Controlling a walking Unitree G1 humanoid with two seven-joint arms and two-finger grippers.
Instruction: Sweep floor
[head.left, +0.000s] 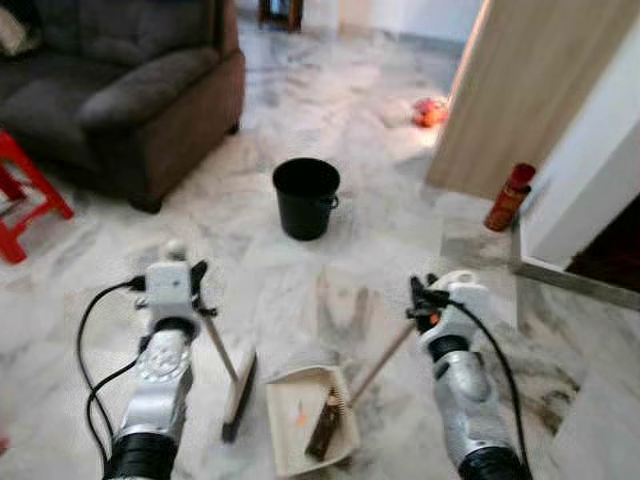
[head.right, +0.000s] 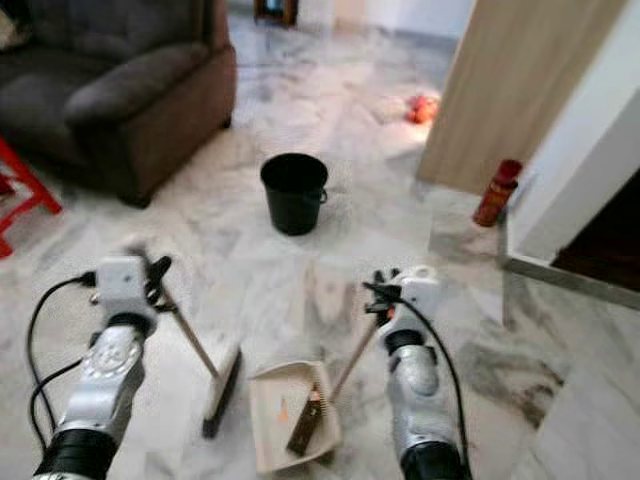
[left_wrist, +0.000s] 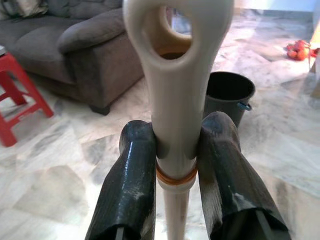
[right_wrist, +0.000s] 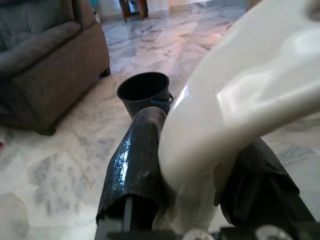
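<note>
My left gripper (head.left: 192, 278) is shut on the cream handle (left_wrist: 176, 90) of a broom, whose brush head (head.left: 239, 395) rests on the marble floor between my arms. My right gripper (head.left: 428, 296) is shut on the cream grip (right_wrist: 240, 100) of a long-handled dustpan. The dustpan's tray (head.left: 290, 432) lies on the floor beside the brush head and holds a dark brown piece (head.left: 324, 425) and a small orange scrap (head.left: 298, 414). A black bucket (head.left: 306, 196) stands upright about a metre ahead of both grippers.
A dark grey sofa (head.left: 130, 90) fills the far left, with a red stool (head.left: 25, 195) next to it. On the right stand a wooden door panel (head.left: 520, 90), a red canister (head.left: 509, 197) and a raised threshold (head.left: 570, 275). An orange object (head.left: 430, 112) lies further back.
</note>
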